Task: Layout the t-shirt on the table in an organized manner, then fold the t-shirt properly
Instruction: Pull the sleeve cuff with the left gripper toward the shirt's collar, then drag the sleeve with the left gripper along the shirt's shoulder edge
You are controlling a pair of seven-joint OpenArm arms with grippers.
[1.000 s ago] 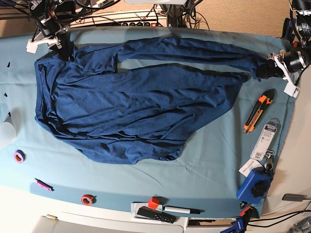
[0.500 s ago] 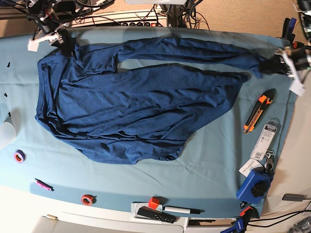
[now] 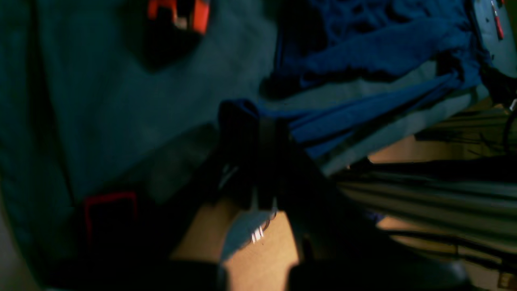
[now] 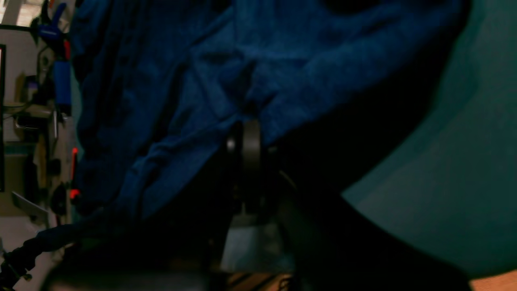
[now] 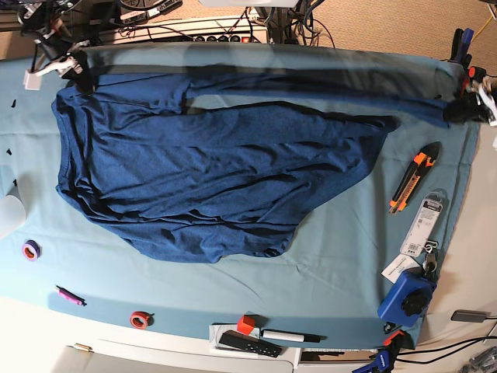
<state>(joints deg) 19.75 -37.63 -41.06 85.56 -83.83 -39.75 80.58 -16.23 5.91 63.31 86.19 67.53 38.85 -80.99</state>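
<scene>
The dark navy t-shirt (image 5: 217,171) lies wrinkled across the teal table (image 5: 334,264). Its far edge is pulled into a long, blurred band between both grippers. My right gripper (image 5: 78,71) is at the far left corner, shut on the shirt's edge. In the right wrist view its dark fingers (image 4: 252,137) pinch blue cloth (image 4: 194,81). My left gripper (image 5: 461,111) is at the table's far right edge, shut on the other end of that band. The left wrist view shows it (image 3: 260,133) clamped on a taut blue strip (image 3: 343,117).
Along the right side lie an orange-black utility knife (image 5: 413,177), a packaged item (image 5: 423,221) and a blue device (image 5: 406,298). Near the front edge are a purple tape roll (image 5: 31,250), a pink pen (image 5: 70,295), a red tape roll (image 5: 140,319), a red cube (image 5: 246,324), a marker (image 5: 289,336).
Both grippers have moved outward and a little up, the right one leftward and the left one rightward. This drew the shirt's far edge straighter and tauter.
</scene>
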